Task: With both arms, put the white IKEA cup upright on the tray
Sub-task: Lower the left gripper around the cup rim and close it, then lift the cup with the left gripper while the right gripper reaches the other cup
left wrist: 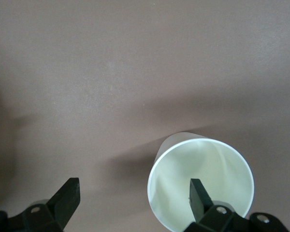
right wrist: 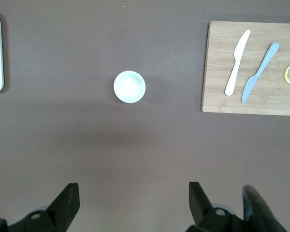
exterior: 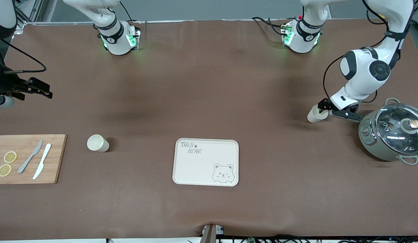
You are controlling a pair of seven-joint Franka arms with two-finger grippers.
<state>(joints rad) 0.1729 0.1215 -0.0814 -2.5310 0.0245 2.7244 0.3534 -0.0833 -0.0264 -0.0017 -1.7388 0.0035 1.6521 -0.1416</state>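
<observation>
Front view shows the tray (exterior: pixel 206 162) bare, low in the middle of the table, so no cup has been placed on it and the task is at its start. Two white cups stand upright on the brown table (exterior: pixel 209 101). One cup (exterior: pixel 98 142) sits at about 9 o'clock from the tray, between it and the cutting board (exterior: pixel 28 158), which carries two knives (exterior: pixel 37 160) and lemon slices (exterior: pixel 7 163). The other cup (exterior: pixel 317 114) stands at about 2 o'clock from the tray, toward the left arm's end, just beside the lidded pot (exterior: pixel 391 133).

Down at that second cup, the left gripper (exterior: pixel 325 107) has its fingers spread wide; the left wrist view shows one finger (left wrist: pixel 199 195) inside the rim of the cup (left wrist: pixel 202 186) and the other outside, well apart from the wall, so nothing is gripped. I judge this arm is about to close on the cup wall.

Over the table's edge at the right arm's end, at about 12 o'clock from the cutting board, the right gripper (exterior: pixel 33 88) hangs with its fingers wide apart and empty; it waits, and its wrist view looks down on the first cup (right wrist: pixel 129 86). Both grasps, both carries and both placements on the tray remain, as far as I can judge
</observation>
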